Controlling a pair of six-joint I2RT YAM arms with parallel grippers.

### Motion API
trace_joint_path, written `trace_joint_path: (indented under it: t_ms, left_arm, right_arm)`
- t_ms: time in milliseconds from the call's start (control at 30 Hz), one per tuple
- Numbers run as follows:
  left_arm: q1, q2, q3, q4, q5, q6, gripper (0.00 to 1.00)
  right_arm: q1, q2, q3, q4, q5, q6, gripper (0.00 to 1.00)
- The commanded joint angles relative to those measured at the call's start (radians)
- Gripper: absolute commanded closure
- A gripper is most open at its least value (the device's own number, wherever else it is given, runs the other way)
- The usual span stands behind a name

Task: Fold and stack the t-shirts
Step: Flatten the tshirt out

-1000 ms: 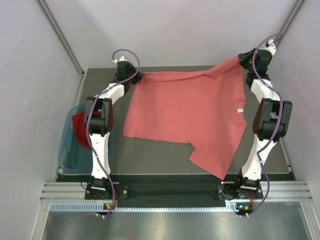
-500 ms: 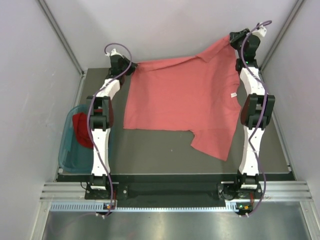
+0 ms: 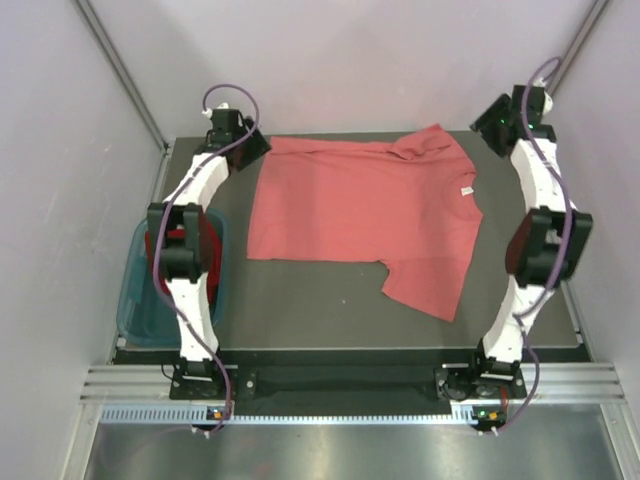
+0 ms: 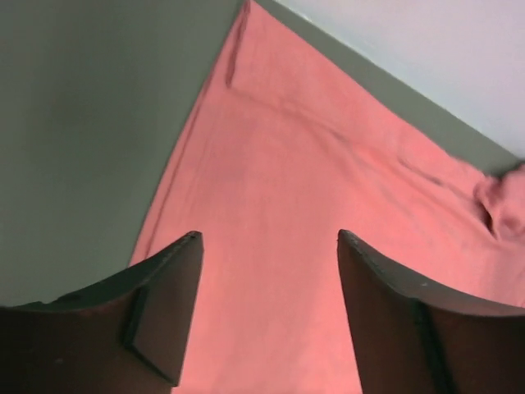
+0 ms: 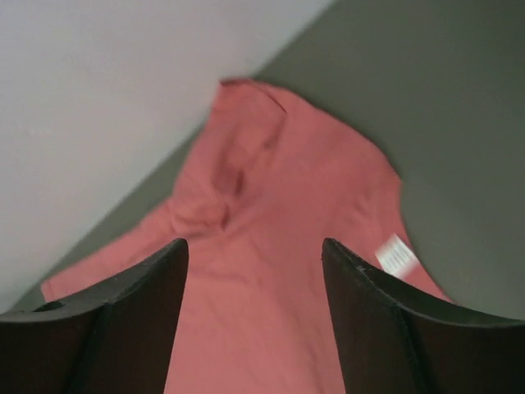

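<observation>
A light salmon-pink t-shirt [image 3: 365,215] lies spread on the dark table, its white label [image 3: 467,192] near the right edge and one sleeve reaching toward the front. The far right corner is bunched up [image 3: 425,145]. My left gripper [image 3: 243,148] hovers open by the shirt's far left corner; in the left wrist view the cloth [image 4: 328,213] lies below the left gripper [image 4: 269,238], with nothing between its fingers. My right gripper [image 3: 492,125] is open beyond the far right corner, the shirt [image 5: 271,246] under the right gripper [image 5: 254,243]. A darker red t-shirt [image 3: 165,255] sits in the basket, partly hidden by the left arm.
A teal plastic basket [image 3: 135,300] stands on the table's front left corner beside the left arm. White walls close in at the back and both sides. The dark table [image 3: 300,310] shows bare along the front.
Both grippers have opened and let go of the pink shirt's far corners. The shirt, lifted at the back before, now lies flat on the table. Both arms have drawn outward.
</observation>
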Motion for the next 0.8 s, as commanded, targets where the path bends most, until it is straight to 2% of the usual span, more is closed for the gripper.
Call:
trace_joint_path:
  t_ms: [0,33,67,133,167,333,400,567,767]
  left_arm:
    - [-0.062,-0.287,-0.168,-0.093,-0.077,0.086,0.31]
    - [-0.073,-0.363,-0.262,-0.106,-0.079,0.086,0.33]
    - [-0.082,-0.399,-0.314,-0.115,-0.079,0.083,0.38]
    - [-0.11,-0.503,-0.459,-0.118,-0.076,0.085,0.42]
    - [-0.121,-0.534,-0.499,-0.124,-0.077,0.1,0.43]
    - [-0.151,-0.678,-0.702,-0.219,-0.079,0.139,0.48]
    - [-0.151,-0.681,-0.724,-0.274,-0.126,0.165,0.5]
    - [-0.151,-0.602,-0.743,-0.389,-0.195,0.145,0.65]
    - [-0.148,-0.539,-0.757,-0.386,-0.266,0.096,0.62]
  right_arm:
    - [-0.007,-0.327,-0.21,-0.193,0.0,-0.038,0.36]
    - [-0.005,-0.378,-0.354,-0.2,0.0,-0.016,0.37]
    - [-0.004,-0.468,-0.427,-0.2,-0.067,-0.012,0.41]
    - [0.01,-0.545,-0.612,-0.213,-0.09,-0.024,0.43]
    - [0.028,-0.611,-0.671,-0.223,-0.121,-0.035,0.52]
    - [0.105,-0.832,-1.023,-0.272,-0.149,-0.032,0.53]
    - [0.183,-0.943,-1.093,-0.285,-0.127,-0.018,0.53]
    - [0.211,-1.046,-1.252,-0.336,-0.112,0.028,0.53]
    - [0.205,-1.058,-1.3,-0.371,-0.049,0.047,0.53]
